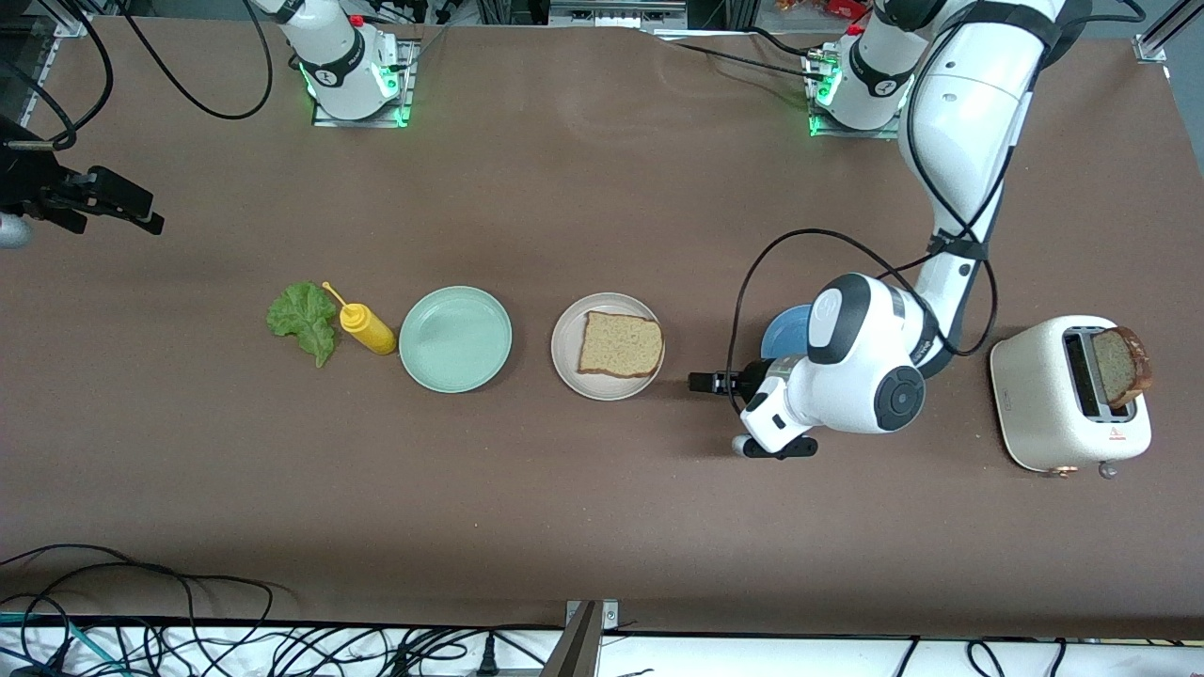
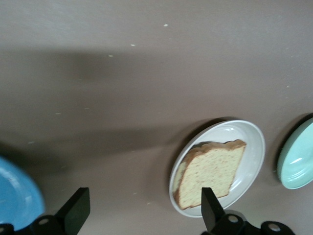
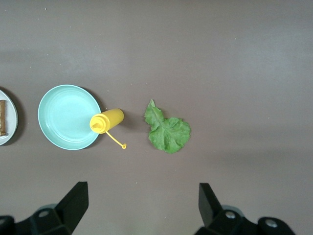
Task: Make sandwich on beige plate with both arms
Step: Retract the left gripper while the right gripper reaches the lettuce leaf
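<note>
One slice of brown bread (image 1: 620,344) (image 2: 210,171) lies flat on the beige plate (image 1: 567,362) (image 2: 254,142) in the middle of the table. My left gripper (image 1: 720,414) (image 2: 144,200) is low beside that plate, toward the left arm's end. It is open and holds nothing. A second slice (image 1: 1119,365) sticks up out of the toaster (image 1: 1044,414). The green lettuce leaf (image 1: 304,321) (image 3: 166,129) lies on the table next to the yellow bottle (image 1: 367,328) (image 3: 107,120). My right gripper (image 3: 142,193) hangs open and empty high over the table near the lettuce.
A mint-green plate (image 1: 455,338) (image 3: 63,117) stands between the bottle and the beige plate. A blue plate (image 1: 781,334) (image 2: 17,196) lies partly under the left arm. Black equipment (image 1: 85,197) juts in at the right arm's end of the table.
</note>
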Robot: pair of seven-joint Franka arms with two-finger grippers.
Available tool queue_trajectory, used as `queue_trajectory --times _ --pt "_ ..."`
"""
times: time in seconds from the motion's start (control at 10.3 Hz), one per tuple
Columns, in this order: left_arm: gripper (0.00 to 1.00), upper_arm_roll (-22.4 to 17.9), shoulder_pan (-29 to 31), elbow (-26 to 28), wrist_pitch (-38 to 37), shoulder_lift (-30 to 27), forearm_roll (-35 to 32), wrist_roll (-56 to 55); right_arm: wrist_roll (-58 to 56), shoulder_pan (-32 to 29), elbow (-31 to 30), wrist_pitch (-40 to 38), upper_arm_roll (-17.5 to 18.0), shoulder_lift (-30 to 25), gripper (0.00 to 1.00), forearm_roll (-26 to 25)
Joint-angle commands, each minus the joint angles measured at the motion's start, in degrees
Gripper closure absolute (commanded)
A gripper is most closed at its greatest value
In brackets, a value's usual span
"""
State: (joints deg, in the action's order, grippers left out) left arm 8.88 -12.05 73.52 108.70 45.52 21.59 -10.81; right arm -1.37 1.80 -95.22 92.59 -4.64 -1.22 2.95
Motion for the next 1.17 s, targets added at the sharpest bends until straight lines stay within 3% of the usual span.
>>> queue_trajectory --times 0.0,0.39,0.58,0.78,1.07 --pt "0.00 0.2 2.0 0.6 -4.2 -2.4 -4.4 0.0 0.3 0.1 0.1 -0.8 -0.3 -0.4 0.00 0.4" --pt "0.00 0.2 6.1 0.6 -11.2 -6.2 -12.0 0.1 0.3 -0.2 -1.3 -0.7 -3.0 2.0 0.00 -2.9" --pt "0.00 0.2 7.7 0.7 -14.0 -8.3 -17.7 0.1 -0.6 -0.7 -2.0 0.5 -4.0 6.4 0.00 -3.9" --pt "0.00 0.2 8.8 0.7 -15.3 -10.2 -21.4 0.4 -2.0 1.8 -3.5 0.0 -2.4 11.0 0.00 -5.8" --pt "0.00 0.2 11.2 0.8 -15.7 -12.5 -27.4 1.0 -1.5 1.6 -11.4 12.6 -2.6 12.1 0.00 -5.8"
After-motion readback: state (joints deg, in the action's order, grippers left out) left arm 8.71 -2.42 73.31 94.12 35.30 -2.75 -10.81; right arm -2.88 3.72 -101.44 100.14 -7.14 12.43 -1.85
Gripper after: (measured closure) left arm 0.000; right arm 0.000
